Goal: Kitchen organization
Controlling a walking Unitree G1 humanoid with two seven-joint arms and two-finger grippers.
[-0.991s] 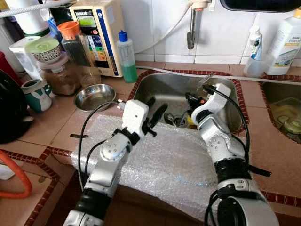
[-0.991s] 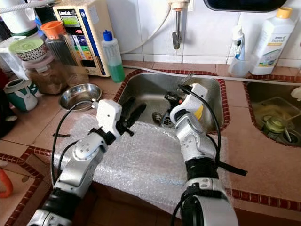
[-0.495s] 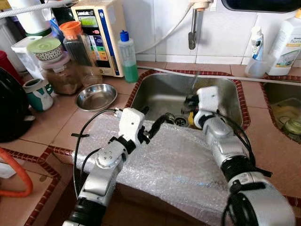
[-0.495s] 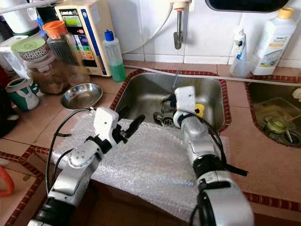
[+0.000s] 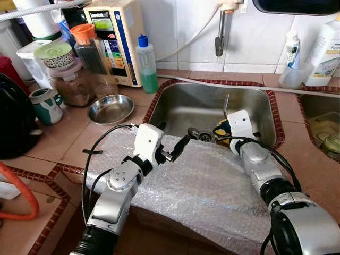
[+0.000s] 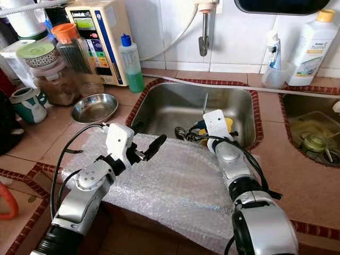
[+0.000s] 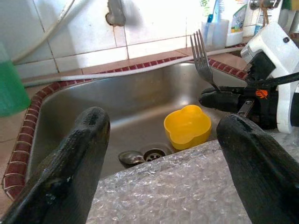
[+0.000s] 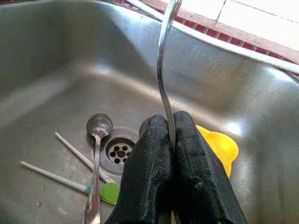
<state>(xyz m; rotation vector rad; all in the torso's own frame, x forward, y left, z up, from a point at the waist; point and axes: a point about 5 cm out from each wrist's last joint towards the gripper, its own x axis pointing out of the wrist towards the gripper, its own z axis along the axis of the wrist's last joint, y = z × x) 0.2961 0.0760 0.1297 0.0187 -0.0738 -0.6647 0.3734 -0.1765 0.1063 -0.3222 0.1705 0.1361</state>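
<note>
My right gripper (image 8: pixel 169 122) is shut on a metal fork (image 7: pixel 202 61) and holds it tines-up above the steel sink (image 5: pixel 187 103), near the sink's front edge. Below it in the basin lie a yellow flower-shaped cup (image 7: pixel 188 126), a spoon (image 8: pixel 96 154) beside the drain (image 8: pixel 120 150), and two thin white sticks (image 8: pixel 70 165). My left gripper (image 5: pixel 171 144) hovers open over the bubble wrap sheet (image 5: pixel 202 186) spread on the counter in front of the sink.
A steel bowl (image 5: pixel 110 109) sits left of the sink, with jars (image 5: pixel 71 79), a green soap bottle (image 5: pixel 147 65) and a beige appliance (image 5: pixel 114 37) behind it. Bottles (image 5: pixel 324 50) stand at the back right. A second basin (image 5: pixel 321 125) lies on the right.
My right gripper has drawn back toward the sink's front edge and turned the fork upright. My left gripper has shifted slightly back and down over the bubble wrap.
</note>
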